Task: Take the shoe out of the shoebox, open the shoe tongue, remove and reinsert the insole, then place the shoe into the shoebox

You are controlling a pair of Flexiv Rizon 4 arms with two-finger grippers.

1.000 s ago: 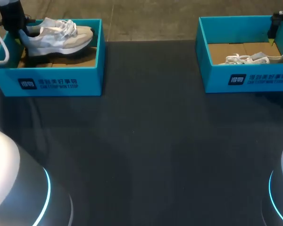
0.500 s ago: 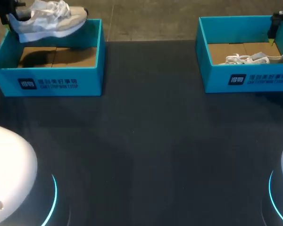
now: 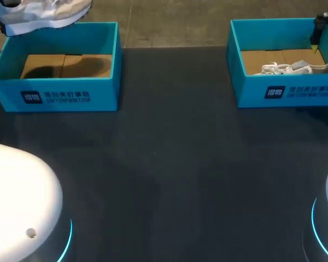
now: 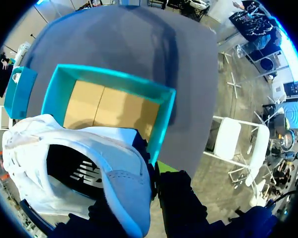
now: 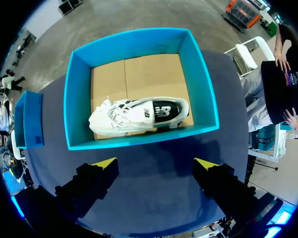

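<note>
- White-and-beige mesh sneaker (image 3: pixel 44 13) is up in the air at the upper left of the frame, above the teal cardboard shoebox (image 3: pixel 60 98), partly cut off by the frame edge.
- That box shows its brown cardboard floor with a shadow across it.
- Left end effector (image 4: pixel 149 188) has the shoe by the heel. Its dark fingers are clamped either side of the grey suede heel tab, and one yellow tip peeks out beside it.
- Right end effector (image 5: pixel 155 163) hangs spread wide, holding nothing, its yellow tips well apart over the near wall of the second teal shoebox (image 5: pixel 139 141).
- Inside that box, at the upper right of the head view, a second white sneaker (image 5: pixel 139 114) stands upright on the cardboard floor.
- Dark grey table (image 3: pixel 169 164) carries both boxes, well apart.
</note>
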